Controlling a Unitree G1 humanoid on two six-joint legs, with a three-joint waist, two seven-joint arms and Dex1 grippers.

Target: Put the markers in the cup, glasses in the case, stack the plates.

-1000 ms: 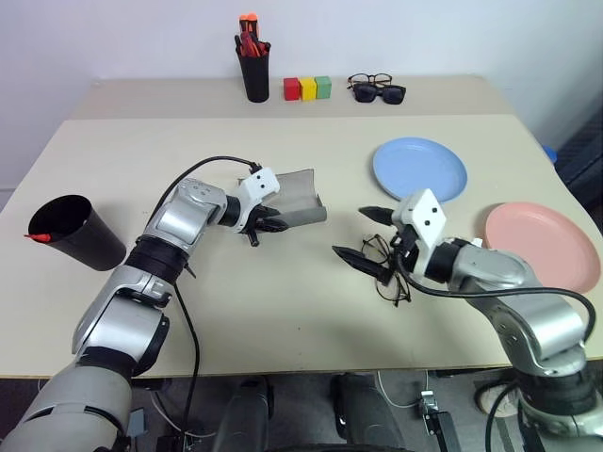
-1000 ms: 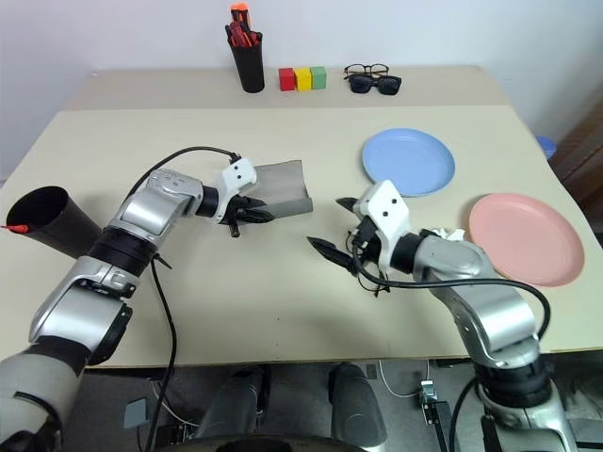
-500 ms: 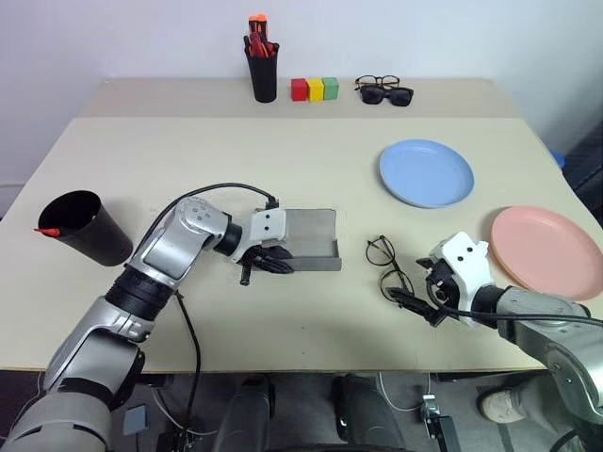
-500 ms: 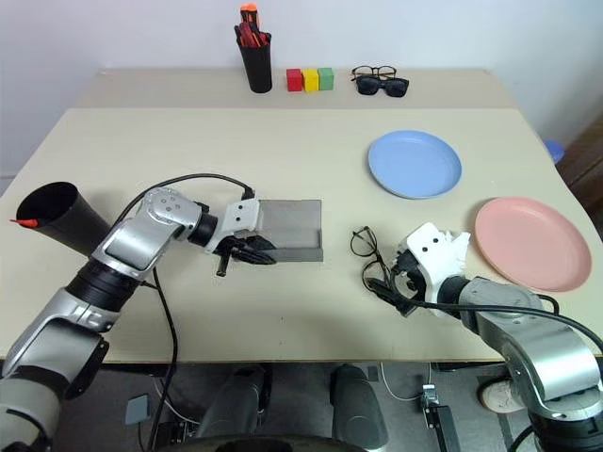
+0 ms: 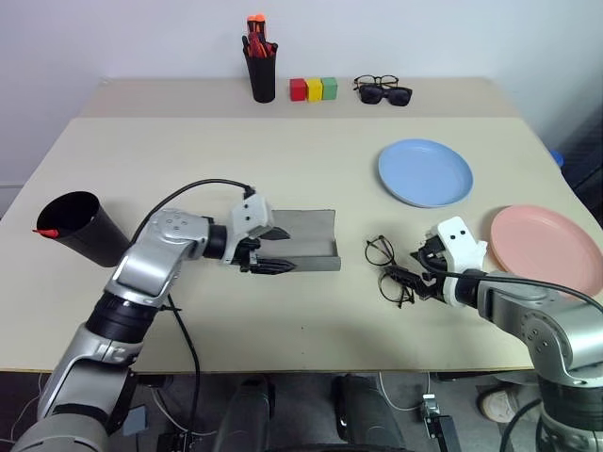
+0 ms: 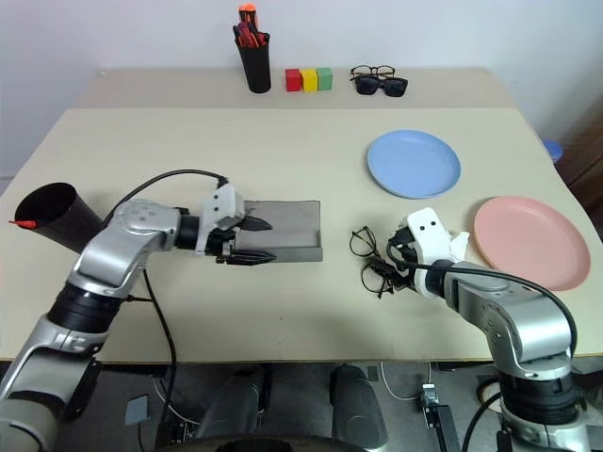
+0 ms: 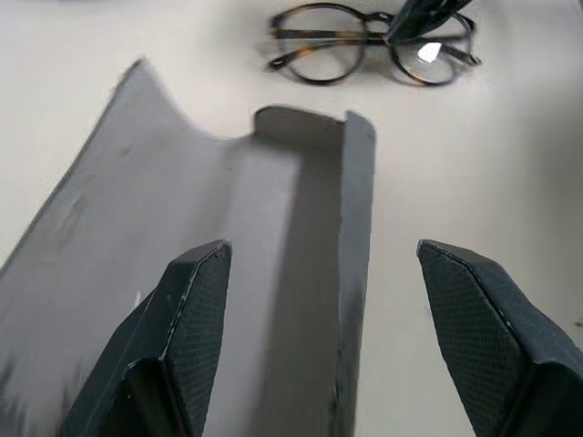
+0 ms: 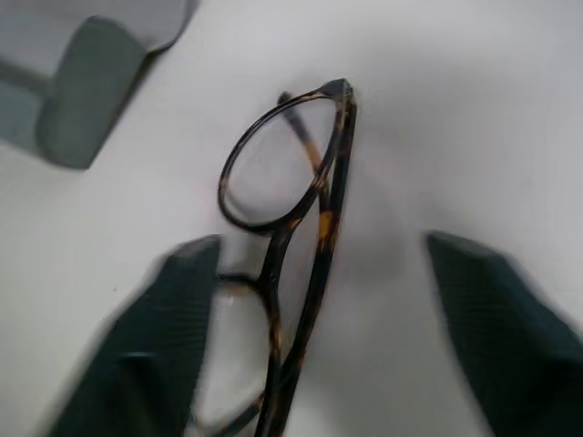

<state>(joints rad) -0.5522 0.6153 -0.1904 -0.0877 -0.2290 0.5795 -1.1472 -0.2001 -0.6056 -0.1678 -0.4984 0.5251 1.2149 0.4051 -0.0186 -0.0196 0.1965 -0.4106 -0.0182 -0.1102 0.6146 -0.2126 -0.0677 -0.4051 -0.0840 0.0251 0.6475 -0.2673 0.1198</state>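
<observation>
While both pincers gape, the right pincer (image 6: 397, 268) hides part of the glasses (image 6: 367, 258).

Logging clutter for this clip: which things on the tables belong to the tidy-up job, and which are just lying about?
Job:
- glasses
- case, lying open

Lying about:
- cup with a red marker at its rim
- blue plate
- pink plate
- pen cup of red-orange pens
- three coloured blocks
- sunglasses
- black-framed spectacles
</observation>
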